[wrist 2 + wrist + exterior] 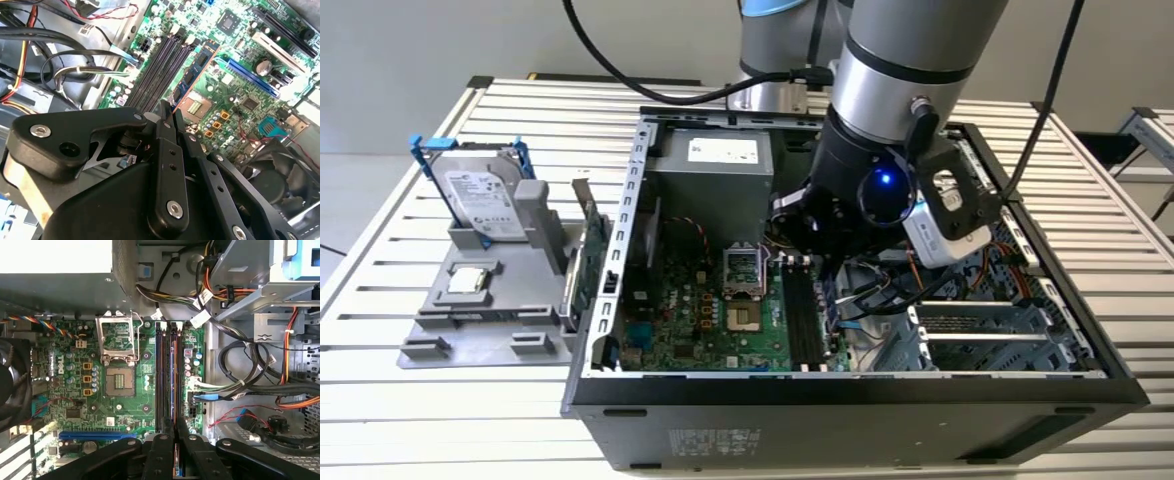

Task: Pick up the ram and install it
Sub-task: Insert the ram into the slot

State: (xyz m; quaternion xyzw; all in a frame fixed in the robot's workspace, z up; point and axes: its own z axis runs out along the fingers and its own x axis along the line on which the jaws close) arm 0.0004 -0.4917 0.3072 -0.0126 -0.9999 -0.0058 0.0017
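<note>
Over the motherboard's memory slots, the gripper pinches the ram, held edgewise, not yet down at a slot.

A: What does the arm look like?
B: Silver-grey round tube, pale blue ring at top, black wrist with a blue light, black cables trailing.
A: And the gripper?
B: Matte black linkage plates, silver screw heads, two slim black fingers.
</note>
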